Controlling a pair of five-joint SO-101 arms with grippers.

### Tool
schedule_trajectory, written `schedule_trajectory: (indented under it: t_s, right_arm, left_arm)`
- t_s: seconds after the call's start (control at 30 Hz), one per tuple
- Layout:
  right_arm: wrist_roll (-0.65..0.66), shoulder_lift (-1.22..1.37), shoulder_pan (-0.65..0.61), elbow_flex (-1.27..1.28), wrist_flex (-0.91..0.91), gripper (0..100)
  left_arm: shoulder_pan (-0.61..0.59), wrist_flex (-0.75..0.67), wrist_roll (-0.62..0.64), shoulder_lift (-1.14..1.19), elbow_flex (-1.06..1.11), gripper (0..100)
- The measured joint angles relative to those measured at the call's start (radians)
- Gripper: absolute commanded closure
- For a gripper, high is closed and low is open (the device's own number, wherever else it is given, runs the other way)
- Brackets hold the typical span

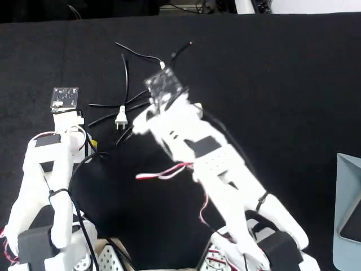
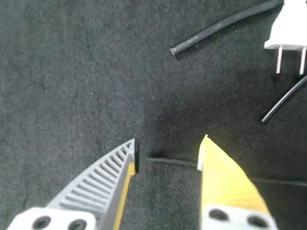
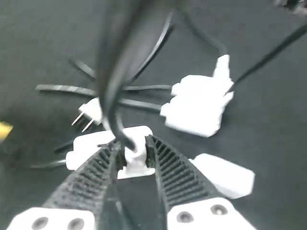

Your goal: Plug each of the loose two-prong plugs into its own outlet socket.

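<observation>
On the black table (image 1: 282,84) I have 2 white arms side by side. The right arm (image 1: 217,161) stretches from the near edge up toward the middle, where the cords lie tangled. The left arm (image 1: 48,169) stands folded at the left side.

In the right wrist view, the right gripper (image 3: 133,142) is clenched on a white plug (image 3: 135,157), with both ribbed fingers pressed against its sides. A black cord (image 3: 115,81) rises out of that plug toward the camera. Just behind the fingertips lies a white socket block (image 3: 84,147); I cannot tell whether the white plug touches it. A second block (image 3: 199,108) lies beyond the gripper with a cord at its far end, and a third block (image 3: 224,175) sits just beside 1 finger.

The left gripper (image 2: 169,143) hangs released over bare cloth, its grey and yellow fingers apart. A thin black wire (image 2: 172,162) runs across the gap beneath them.

The loose plug (image 1: 120,117), white with 2 prongs, lies apart from the left gripper, out beyond its yellow finger (image 2: 225,182). In the high view it sits between the 2 arms.
</observation>
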Motion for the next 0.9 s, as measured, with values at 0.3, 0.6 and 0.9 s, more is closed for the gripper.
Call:
schedule_trajectory:
  t_s: [0.3,0.6,0.9]
  right_arm:
    - [0.0,0.077,0.175,-0.204,0.002,98.5]
    - [-0.002,0.402,0.293,-0.348,-0.087,92.2]
    - [-0.005,0.46,0.321,-0.388,-0.034,84.8]
  left_arm:
    - [0.0,0.0,-0.002,0.0,0.0,79]
    - [0.0,0.0,-0.002,0.0,0.0,79]
    - [0.0,0.0,-0.002,0.0,0.0,79]
